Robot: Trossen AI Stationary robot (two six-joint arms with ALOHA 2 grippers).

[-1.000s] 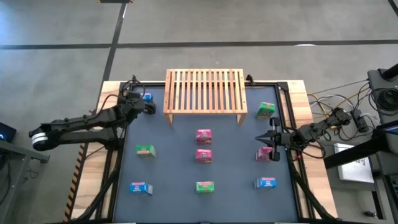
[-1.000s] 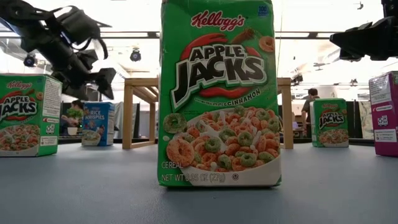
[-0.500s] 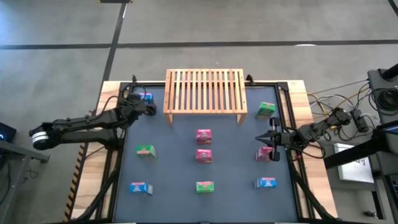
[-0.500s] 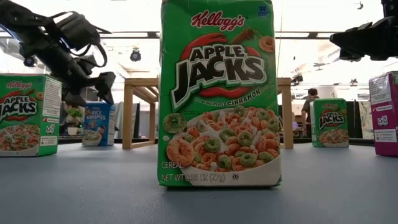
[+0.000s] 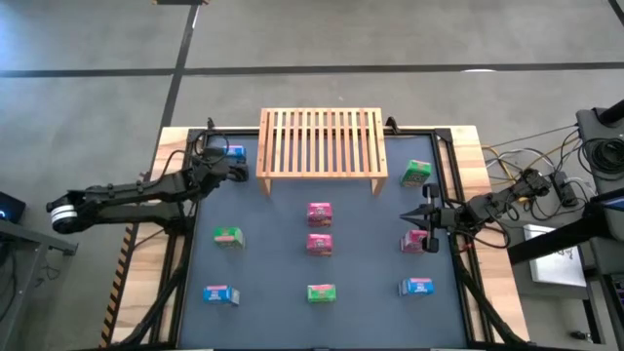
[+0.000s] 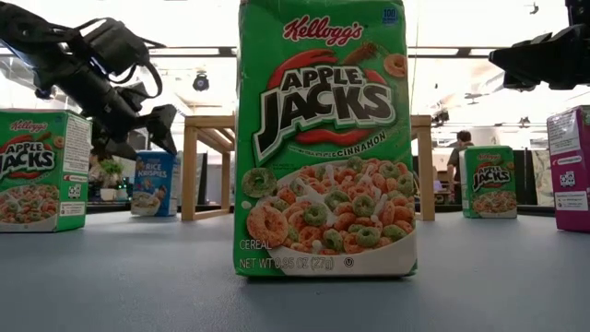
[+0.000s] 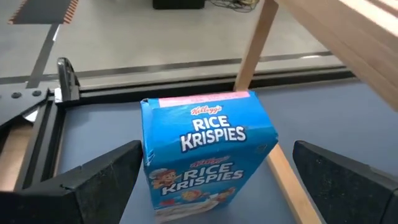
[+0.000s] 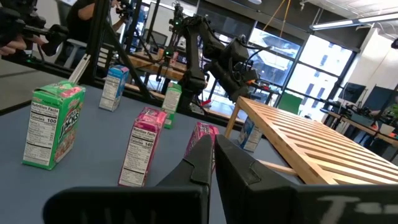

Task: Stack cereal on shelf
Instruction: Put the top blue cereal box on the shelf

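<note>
The light-wood slatted shelf (image 5: 322, 144) stands at the table's far middle. A blue Rice Krispies box (image 5: 235, 153) stands upright on the table by the shelf's left leg. It also shows in the left wrist view (image 7: 205, 149) and the low view (image 6: 152, 183). My left gripper (image 7: 214, 186) is open, one finger on either side of this box; it also shows in the high view (image 5: 230, 168). My right gripper (image 5: 426, 216) is shut and empty above a pink box (image 5: 417, 240) at the right; its wrist view shows the fingers (image 8: 211, 163) closed together. My left gripper comes at the blue box slanting down from the table's left. One finger (image 7: 112, 174) stands close beside the box's side (image 7: 147, 155); I cannot tell whether it touches. The other finger is clear of the box.
Other boxes stand on the dark tabletop: green (image 5: 416, 174), two pink (image 5: 319, 213) (image 5: 319, 244), green (image 5: 229, 236), and a near row of blue (image 5: 219, 294), green (image 5: 322, 292) and blue (image 5: 416, 287). The shelf's left leg (image 7: 252, 46) is just beyond the blue box.
My left gripper has gone down and a little toward the shelf, closing in around the blue box. My right arm has kept still.
</note>
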